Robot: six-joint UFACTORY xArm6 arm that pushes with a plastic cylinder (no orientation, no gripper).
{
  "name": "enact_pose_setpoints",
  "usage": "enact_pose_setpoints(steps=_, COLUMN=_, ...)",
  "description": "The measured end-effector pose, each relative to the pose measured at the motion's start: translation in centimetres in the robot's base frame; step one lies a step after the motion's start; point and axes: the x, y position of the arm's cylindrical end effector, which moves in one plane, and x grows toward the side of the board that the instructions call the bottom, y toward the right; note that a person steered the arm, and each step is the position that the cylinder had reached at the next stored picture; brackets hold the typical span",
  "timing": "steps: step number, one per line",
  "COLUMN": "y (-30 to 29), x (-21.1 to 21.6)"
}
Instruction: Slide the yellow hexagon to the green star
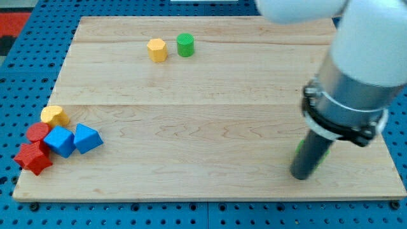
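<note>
Take the board as your landmark. Your yellow hexagon sits near its top edge, left of centre, with a green cylinder just beside it on the view's right, a narrow gap between them. My tip rests on the board near its bottom-right corner, well apart from the hexagon. It is a bare rod, so it has nothing to spread or pinch. A green block peeks out just behind the rod, mostly hidden; you cannot tell its shape. At the board's bottom-left corner a cluster lies together: a yellow block, two red blocks and two blue blocks.
</note>
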Motion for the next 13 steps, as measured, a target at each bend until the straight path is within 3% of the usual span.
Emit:
enact_pose_setpoints(steps=3, y=-15.1, x=-19.3)
enact_pose_setpoints(steps=5, y=-28.6, x=-23.5)
enact_pose_setpoints(steps=8, y=-28.1, x=-29.0)
enact_pose_setpoints(steps=11, y=-14.1, x=-29.0)
enact_pose_setpoints(steps=13, y=-18.8, x=-27.4)
